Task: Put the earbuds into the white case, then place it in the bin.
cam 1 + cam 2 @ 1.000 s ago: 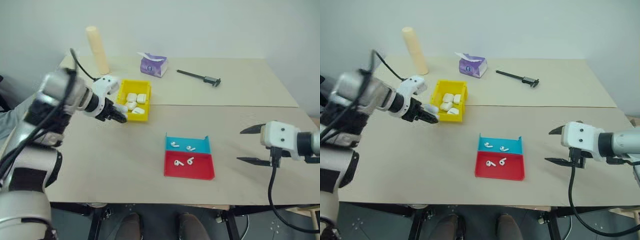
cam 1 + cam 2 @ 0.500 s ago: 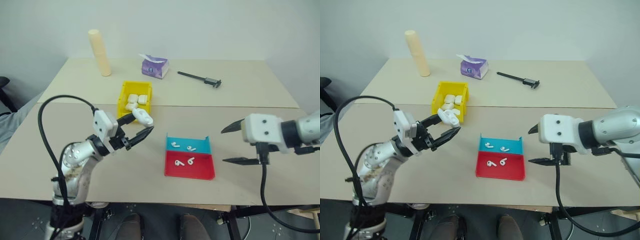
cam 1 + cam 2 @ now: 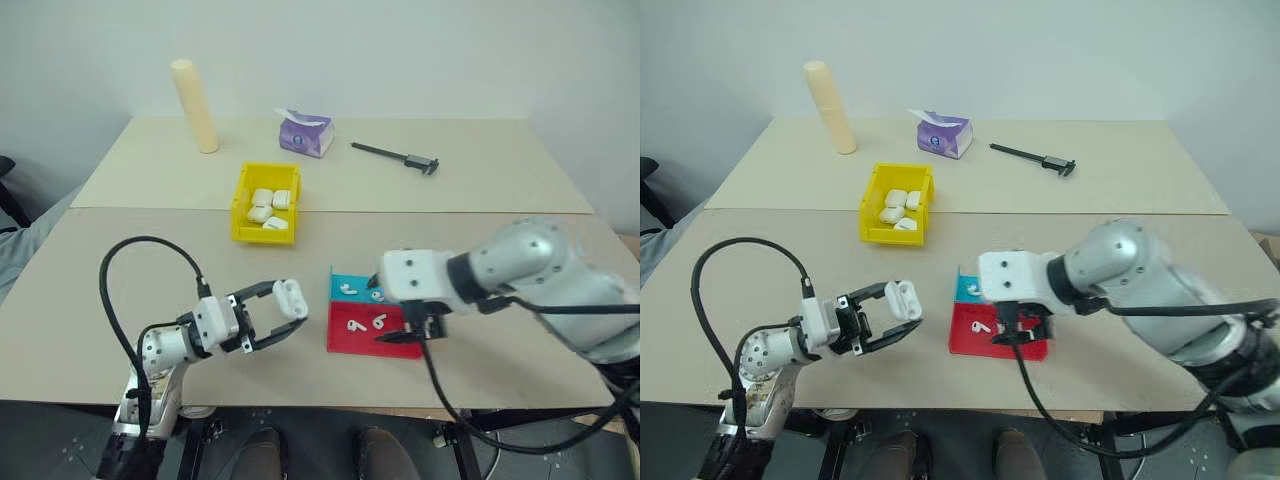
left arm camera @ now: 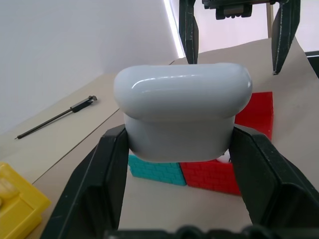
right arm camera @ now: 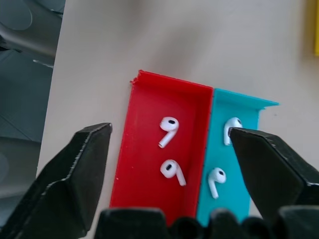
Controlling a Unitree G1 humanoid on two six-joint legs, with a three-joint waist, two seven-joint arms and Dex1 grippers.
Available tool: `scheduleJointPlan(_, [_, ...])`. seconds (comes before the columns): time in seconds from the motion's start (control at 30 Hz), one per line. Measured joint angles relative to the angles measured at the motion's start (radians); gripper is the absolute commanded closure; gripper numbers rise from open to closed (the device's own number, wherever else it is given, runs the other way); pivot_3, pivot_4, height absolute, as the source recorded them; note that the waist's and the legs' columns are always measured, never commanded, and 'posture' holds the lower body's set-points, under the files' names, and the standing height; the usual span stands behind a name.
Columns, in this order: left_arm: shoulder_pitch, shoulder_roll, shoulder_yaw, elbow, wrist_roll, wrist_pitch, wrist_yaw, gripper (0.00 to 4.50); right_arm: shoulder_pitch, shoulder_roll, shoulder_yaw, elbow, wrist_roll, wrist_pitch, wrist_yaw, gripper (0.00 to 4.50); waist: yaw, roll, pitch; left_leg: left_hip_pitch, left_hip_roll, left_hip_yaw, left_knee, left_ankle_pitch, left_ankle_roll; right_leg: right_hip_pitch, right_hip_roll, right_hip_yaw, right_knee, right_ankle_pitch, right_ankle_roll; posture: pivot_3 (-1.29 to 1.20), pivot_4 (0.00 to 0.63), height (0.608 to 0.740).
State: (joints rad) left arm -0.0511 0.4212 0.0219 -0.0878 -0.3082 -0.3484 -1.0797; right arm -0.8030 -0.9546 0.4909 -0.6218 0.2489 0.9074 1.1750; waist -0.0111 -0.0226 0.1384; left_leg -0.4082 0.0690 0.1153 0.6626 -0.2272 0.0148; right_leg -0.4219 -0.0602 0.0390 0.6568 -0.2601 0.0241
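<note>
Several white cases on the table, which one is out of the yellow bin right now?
The white case clamped in the left gripper, over the table; the other cases lie inside the bin.

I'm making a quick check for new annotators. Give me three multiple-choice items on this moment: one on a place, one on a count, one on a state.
1. Where are the loose earbuds?
A. in the yellow bin
B. in the red-and-blue tray
C. on the bare table

2. How many earbuds lie in the tray's red half?
A. two
B. three
C. four

3. What is the left gripper doing?
A. hanging open
B. shut on nothing
C. shut on the white case

Key: 1 B, they lie inside the tray; 2 A, two in red, two in blue; 3 C, both fingers clamp the case's sides.
</note>
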Motion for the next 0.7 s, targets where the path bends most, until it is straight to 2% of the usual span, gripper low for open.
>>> scheduleJointPlan(0.03, [0.007, 0.005, -0.001, 0.008, 0.009, -0.022, 0.001, 1.74, -0.015, 0.015, 0.026, 0.0, -0.009, 0.023, -0.009, 1.21, -0.001, 0.0, 0.0, 0.0, 0.0, 0.0, 0.0, 0.0, 0.0, 0.0, 0.0, 0.0, 0.0, 0.0, 0.0, 0.0, 0.15, 0.74])
scheduleJointPlan(0.17, [0.029, 0.012, -0.018, 0.023, 0.033, -0.085, 0.001, 1.74, -0.057, 0.045, 0.096, 0.003, -0.05, 0.095, -0.051, 1.21, 0.0, 0.0, 0.0, 0.0, 0.0, 0.0, 0.0, 0.0, 0.0, 0.0, 0.0, -0.001, 0.0, 0.0, 0.0, 0.0, 0.15, 0.74])
scheduleJointPlan(0.3, [0.036, 0.014, -0.024, 0.036, 0.041, -0.136, 0.012, 1.74, -0.071, 0.09, 0.133, 0.008, -0.063, 0.168, -0.091, 2.02, -0.002, 0.0, 0.0, 0.0, 0.0, 0.0, 0.0, 0.0, 0.0, 0.0, 0.0, -0.001, 0.0, 0.0, 0.0, 0.0, 0.15, 0.74])
scheduleJointPlan(0.7, [0.065, 0.066, -0.054, 0.036, 0.052, -0.171, 0.037, 1.74, -0.072, 0.196, 0.302, 0.056, -0.095, 0.349, -0.263, 2.02, -0.005, 0.001, 0.0, 0.0, 0.001, 0.0, -0.001, 0.0, 0.0, -0.001, 0.0, -0.001, 0.0, 0.0, -0.001, 0.0, 0.15, 0.74])
